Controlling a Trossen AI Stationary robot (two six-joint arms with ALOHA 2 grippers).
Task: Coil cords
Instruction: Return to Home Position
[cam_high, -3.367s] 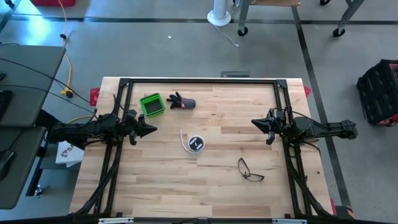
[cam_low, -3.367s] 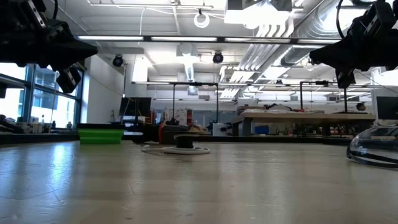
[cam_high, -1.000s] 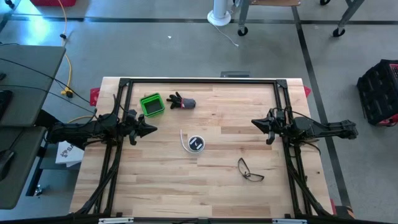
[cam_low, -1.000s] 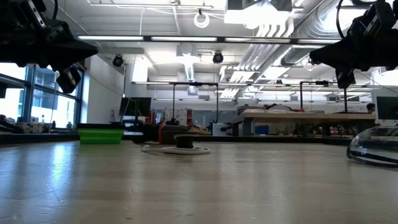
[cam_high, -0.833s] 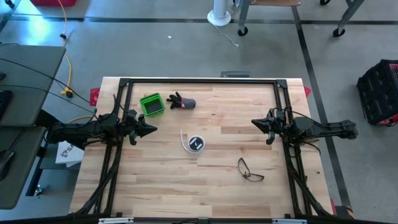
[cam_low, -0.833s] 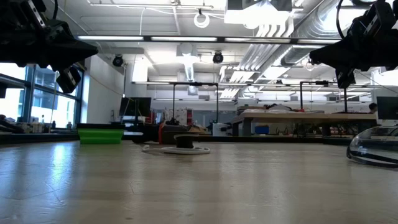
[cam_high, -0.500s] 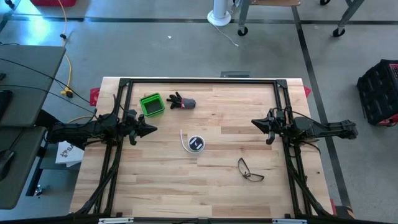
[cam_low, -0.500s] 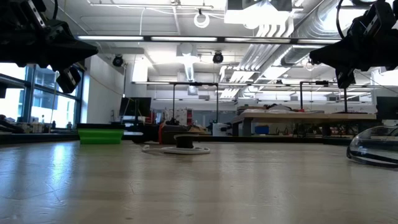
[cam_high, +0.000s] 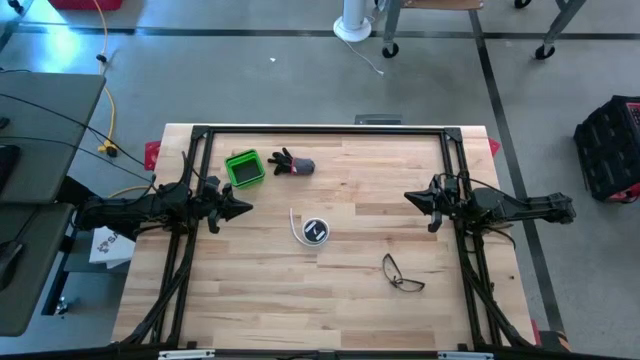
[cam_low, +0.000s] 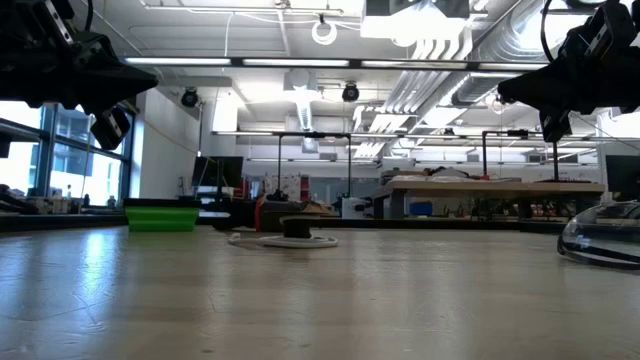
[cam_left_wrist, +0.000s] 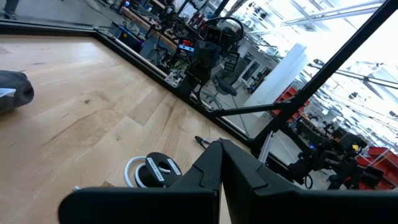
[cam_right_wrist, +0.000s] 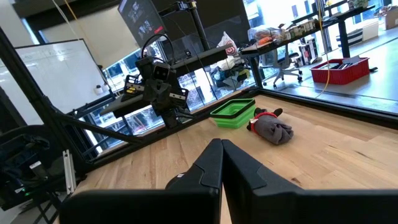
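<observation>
while parked at opposite counter (cam_high: 350, 300) edges, left gripper (cam_high: 243, 207) and right gripper (cam_high: 410, 198) pinched closed, empty. black reel (cam_high: 316, 231), white cord (cam_high: 295, 226) looped beside, mid-counter, well apart from both; nearer left, tail on that side.

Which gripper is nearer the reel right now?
The left gripper: the black reel lies closer to it than to the right gripper opposite.
</observation>
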